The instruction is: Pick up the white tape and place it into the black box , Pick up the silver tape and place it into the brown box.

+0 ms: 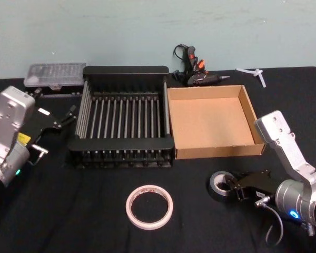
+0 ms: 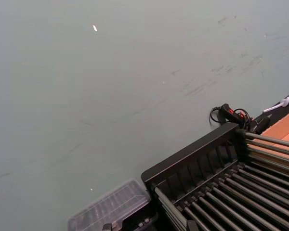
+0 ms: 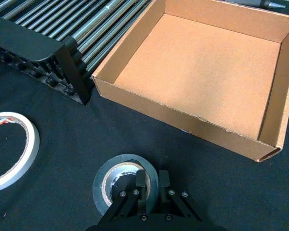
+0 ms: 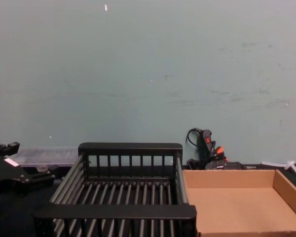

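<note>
Right gripper [image 3: 151, 179] jaws closed narrow on the near-right wall of the silver tape [image 3: 121, 180]: one finger inside the core hole, the other outside the rim, roll flat on the table [image 1: 84, 211]. In the head view the same gripper [image 1: 233, 188] sits at the near right, the roll [image 1: 221, 185] just left of it and just near of the brown box [image 1: 213, 122].

Brown box open-topped, nothing in it, its left wall touching the black box [image 1: 124, 117] on its left. Black box also has nothing inside; bars visible across the floor.

White tape [image 1: 149, 206] flat on the table, near centre, well apart from both boxes, left of the silver tape and not touching it. The right wrist view shows its rim [image 3: 17, 149] with red print inside.

Left gripper [image 1: 67, 117] at the far left beside the black box, off the table surface, jaws wide open and holding nothing; the arm is idle there.

Far edge: clear plastic case [image 1: 55, 75] behind the black box's left corner, glue gun [image 1: 192, 66] with cable behind the brown box, small white piece [image 1: 255, 74] at the far right.
</note>
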You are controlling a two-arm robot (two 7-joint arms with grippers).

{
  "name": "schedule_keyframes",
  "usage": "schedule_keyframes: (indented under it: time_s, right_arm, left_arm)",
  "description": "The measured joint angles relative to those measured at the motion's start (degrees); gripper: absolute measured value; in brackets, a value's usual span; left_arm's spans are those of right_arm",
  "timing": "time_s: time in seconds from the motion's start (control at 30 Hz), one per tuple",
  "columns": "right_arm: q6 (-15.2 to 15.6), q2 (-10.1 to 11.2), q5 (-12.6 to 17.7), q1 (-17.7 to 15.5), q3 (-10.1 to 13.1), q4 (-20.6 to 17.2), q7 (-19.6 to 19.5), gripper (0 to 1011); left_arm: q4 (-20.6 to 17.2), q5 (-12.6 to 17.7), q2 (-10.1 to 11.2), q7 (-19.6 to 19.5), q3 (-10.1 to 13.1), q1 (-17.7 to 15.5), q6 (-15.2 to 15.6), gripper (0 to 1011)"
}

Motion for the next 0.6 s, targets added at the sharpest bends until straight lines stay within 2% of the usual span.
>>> schedule_keyframes:
  time_s: [0.17, 0.6]
  right_arm:
    - [-0.2, -0.1, -0.1, -0.1, 0.2, 0.0, 0.1, 164]
    - [-1.9, -0.8, -0.9, -0.9, 2.6, -2.5, 2.6, 164]
  left_arm:
    - [0.0, 0.0, 0.0, 0.0, 0.0, 0.0, 0.0, 1001]
    - [0.0, 0.0, 0.0, 0.0, 0.0, 0.0, 0.0, 1001]
